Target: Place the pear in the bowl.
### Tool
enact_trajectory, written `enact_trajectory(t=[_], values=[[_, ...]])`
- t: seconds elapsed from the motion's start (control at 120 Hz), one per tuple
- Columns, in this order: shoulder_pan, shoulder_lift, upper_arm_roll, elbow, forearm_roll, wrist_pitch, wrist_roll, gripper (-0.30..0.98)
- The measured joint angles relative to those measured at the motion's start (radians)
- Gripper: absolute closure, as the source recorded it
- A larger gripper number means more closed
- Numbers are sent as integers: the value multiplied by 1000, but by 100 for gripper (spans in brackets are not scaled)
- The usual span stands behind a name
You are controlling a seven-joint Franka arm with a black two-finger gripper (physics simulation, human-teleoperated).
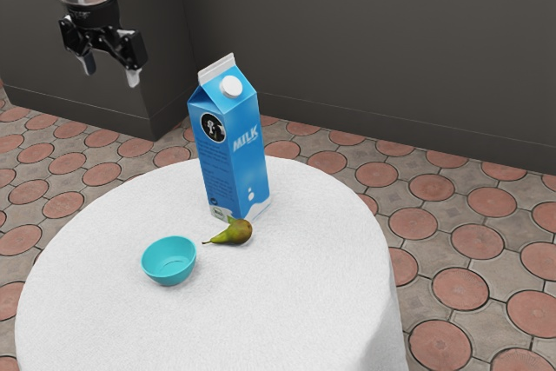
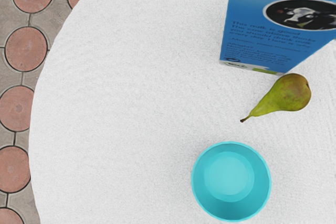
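My gripper [image 1: 109, 60] hangs high at the exterior view's upper left, its two fingers wide apart and nothing between them. Well below it, a green-brown pear [image 1: 233, 233] lies on its side on the table, its stem toward the bowl's side. The turquoise bowl [image 1: 169, 261] stands upright a short distance from the pear. From above, the wrist view has the pear [image 2: 287, 95] close to the milk carton's base and the bowl [image 2: 231, 181] with a bare inside.
A tall blue milk carton [image 1: 233, 145] stands upright right behind the pear. The round table [image 1: 287, 301] wears a white cloth, and its curved edge borders the tiled floor [image 1: 460, 288]. A dark wall rises behind.
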Motion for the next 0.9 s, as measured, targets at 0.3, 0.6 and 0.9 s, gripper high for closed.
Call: enact_trajectory(t=[0.3,0.6,0.9], values=[[-16,0,0,-49,-23,5,-5,0],[-15,42,-31,-367,-125,237,-17,0],[-27,207,-84,-455,-231,449,-5,0]])
